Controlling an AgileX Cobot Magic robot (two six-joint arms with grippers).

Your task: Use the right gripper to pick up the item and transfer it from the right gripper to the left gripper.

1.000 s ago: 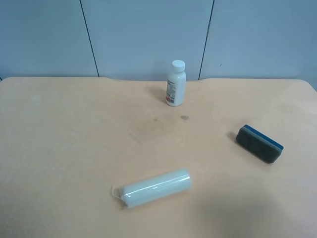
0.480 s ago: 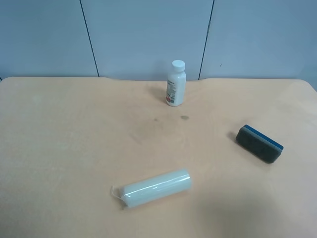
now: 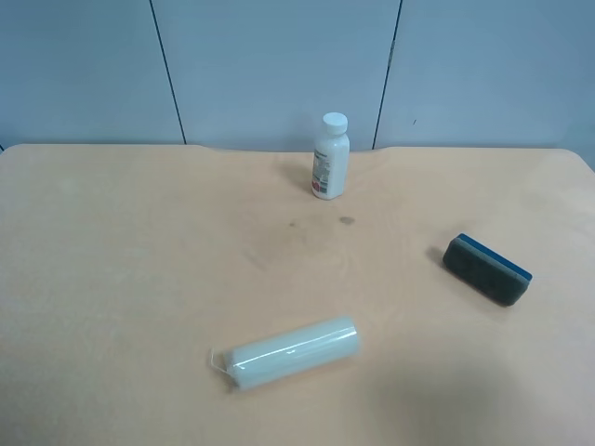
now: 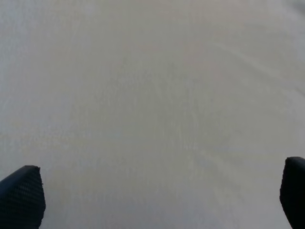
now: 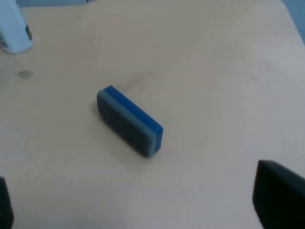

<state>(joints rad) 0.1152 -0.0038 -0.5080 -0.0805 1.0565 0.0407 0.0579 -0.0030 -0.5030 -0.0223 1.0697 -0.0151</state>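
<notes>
The item, a blue-topped eraser with a dark grey felt pad, lies on its side on the tan table at the exterior high view's right. In the right wrist view the eraser lies ahead of my right gripper, which is open with its black fingertips spread wide and nothing between them. In the left wrist view my left gripper is open over bare table, empty. Neither arm shows in the exterior high view.
A white pill bottle stands upright at the table's far middle; it also shows in the right wrist view. A pale translucent cylinder roll lies at the front middle. A grey panel wall stands behind the table.
</notes>
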